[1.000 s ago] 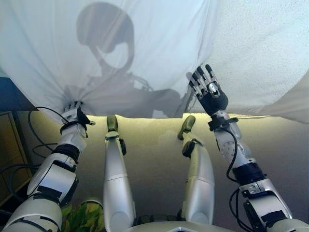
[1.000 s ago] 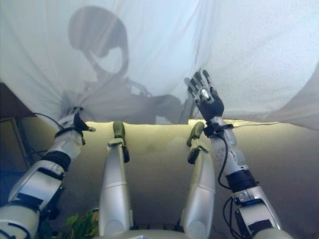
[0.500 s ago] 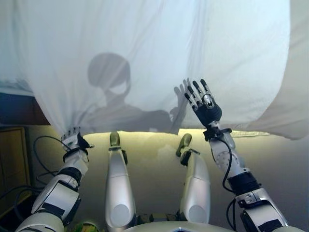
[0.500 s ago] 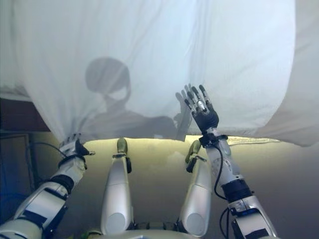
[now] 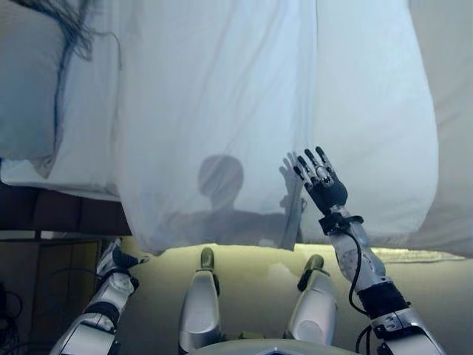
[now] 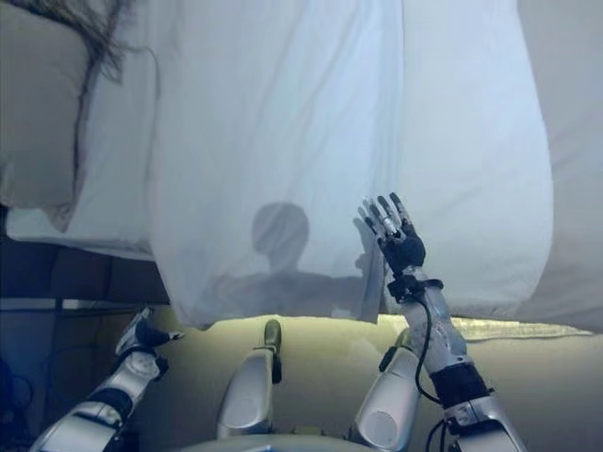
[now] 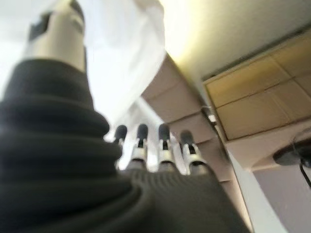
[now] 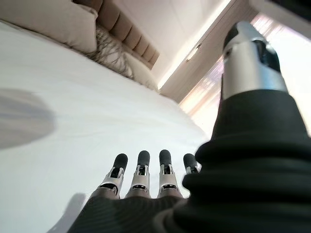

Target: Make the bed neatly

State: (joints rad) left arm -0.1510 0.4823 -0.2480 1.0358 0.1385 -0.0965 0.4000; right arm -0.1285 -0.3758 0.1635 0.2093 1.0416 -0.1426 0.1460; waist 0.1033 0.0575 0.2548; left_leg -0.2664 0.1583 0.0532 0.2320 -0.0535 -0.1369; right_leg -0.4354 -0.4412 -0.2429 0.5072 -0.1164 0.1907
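A thin white sheet (image 5: pixel 222 96) lies over the bed and hangs over its near edge. My left hand (image 5: pixel 113 259) is low at the left, just beside the sheet's lower left corner (image 5: pixel 140 244). In its wrist view its fingers (image 7: pixel 163 143) are straight and hold nothing, with the sheet (image 7: pixel 126 53) beyond the thumb. My right hand (image 5: pixel 323 186) is raised in front of the hanging sheet, open with fingers spread. Its wrist view shows straight fingers (image 8: pixel 141 172) over the white bed top (image 8: pixel 73 126).
A pillow (image 5: pixel 29 96) lies at the bed's far left. The bed's dark side panel (image 5: pixel 59 214) and a wooden cabinet (image 5: pixel 44 288) are at the lower left. Pillows (image 8: pixel 53 19) and a padded headboard (image 8: pixel 121 34) show in the right wrist view.
The camera has tilted up toward the bed. My left hand has moved away from the sheet corner and now sits apart from it. The sheet hangs flatter. My right hand stays open.
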